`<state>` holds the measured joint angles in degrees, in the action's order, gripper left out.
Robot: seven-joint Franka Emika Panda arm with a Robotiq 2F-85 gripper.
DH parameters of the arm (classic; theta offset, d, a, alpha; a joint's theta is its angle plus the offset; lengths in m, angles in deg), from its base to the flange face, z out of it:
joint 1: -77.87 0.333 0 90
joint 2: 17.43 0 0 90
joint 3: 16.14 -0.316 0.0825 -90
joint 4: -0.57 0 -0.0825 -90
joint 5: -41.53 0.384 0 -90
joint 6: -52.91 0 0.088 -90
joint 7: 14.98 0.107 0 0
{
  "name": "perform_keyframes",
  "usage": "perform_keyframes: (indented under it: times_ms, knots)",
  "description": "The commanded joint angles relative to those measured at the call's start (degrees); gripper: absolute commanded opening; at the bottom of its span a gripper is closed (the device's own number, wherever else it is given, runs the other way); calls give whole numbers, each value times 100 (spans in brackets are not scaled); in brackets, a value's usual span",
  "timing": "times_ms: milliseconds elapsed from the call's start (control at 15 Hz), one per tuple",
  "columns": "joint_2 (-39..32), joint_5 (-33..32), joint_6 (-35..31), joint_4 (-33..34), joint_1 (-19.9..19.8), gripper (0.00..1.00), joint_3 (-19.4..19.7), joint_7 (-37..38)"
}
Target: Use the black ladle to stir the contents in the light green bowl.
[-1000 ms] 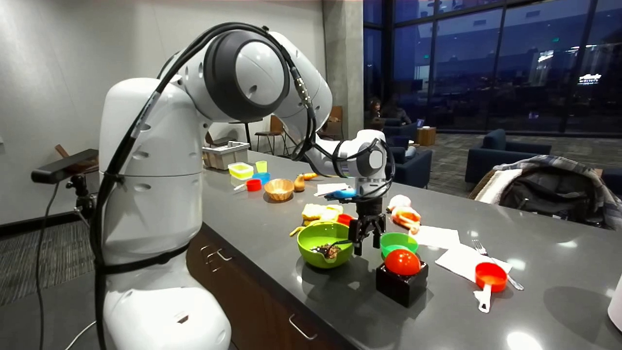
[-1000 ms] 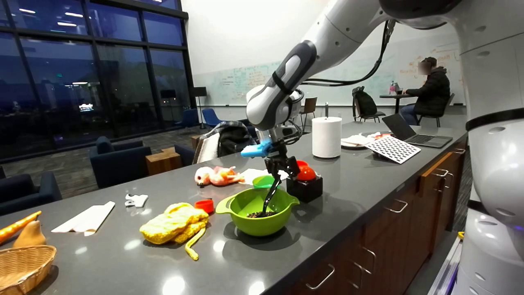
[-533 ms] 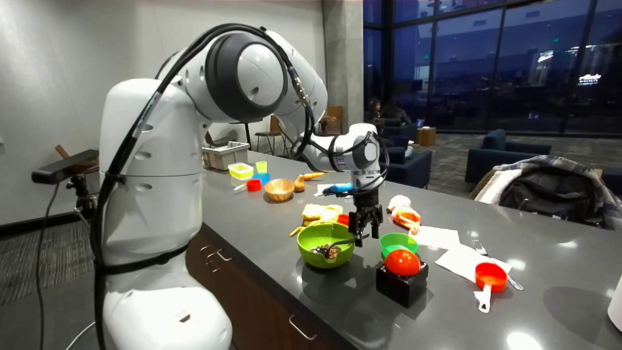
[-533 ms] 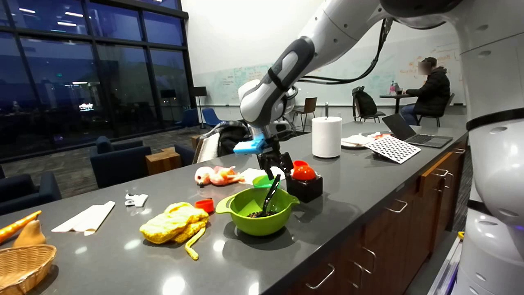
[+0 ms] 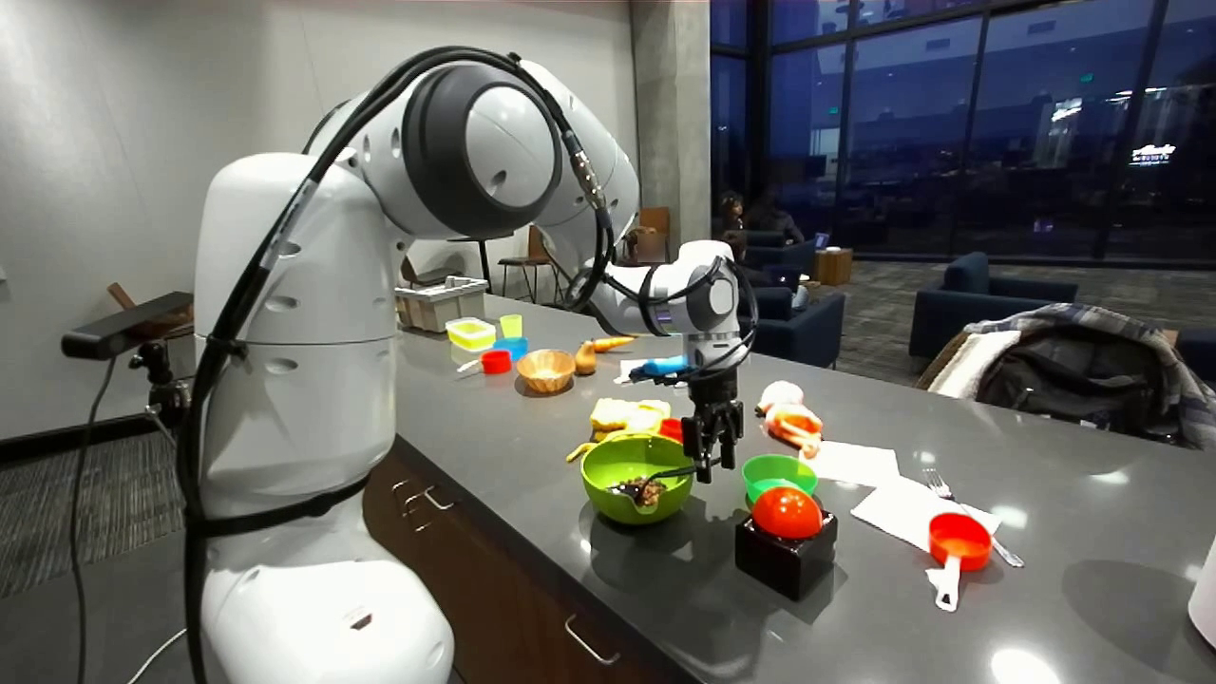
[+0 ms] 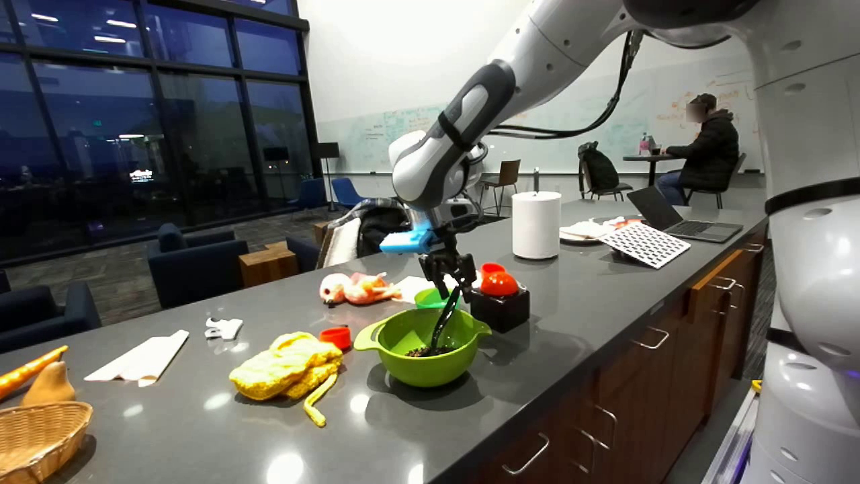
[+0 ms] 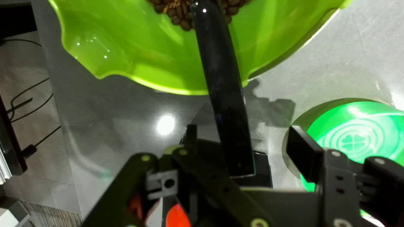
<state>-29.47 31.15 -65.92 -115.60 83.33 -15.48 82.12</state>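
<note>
Look just ahead of the gripper (image 7: 246, 145) for the light green bowl (image 7: 157, 60), standing lower than the tool, and inside it for the contents (image 7: 180, 11), mostly brown bean-like pieces with a few yellowish bits. Find the black ladle (image 7: 217, 72) set down among them, leaning out toward the tool and bringing the end of its handle (image 7: 234, 135) in between the fingers (image 7: 304, 154). Read the tool as well parted, astride that handle with a visible gap on either side in the wrist view, and holding nothing. In both exterior views, see the same handle end up by the fingers, too small there for judging contact. Count as done, by the look of it: ladle in the bowl, lower end in the contents, tool lined up on the handle. Cannot tell, from this moment alone, a stir finished from one not begun. If not begun, reckon on having most of the work ahead: closing on the handle, drawing the ladle round through the contents, then letting go. If finished, reckon only on backing clear of the handle without dragging it along. Either way, judge no stirring possible right now, for want of a grip
</note>
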Motion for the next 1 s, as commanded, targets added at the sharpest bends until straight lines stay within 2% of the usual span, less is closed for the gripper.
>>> perform_keyframes:
  times_ms: [0, 200, 400, 667, 933]
  knots:
    - [52, 12, -39, -42, 3, 44, -18, -124]
    - [37, -13, 34, -10, 20, 19, -24, -168]
    - [17, -84, 172, 50, 59, 1, -40, -139]
    - [-26, -214, 531, 211, 144, 1, -72, -74]
    - [-159, -589, 1243, 571, 314, 1, -127, 47]
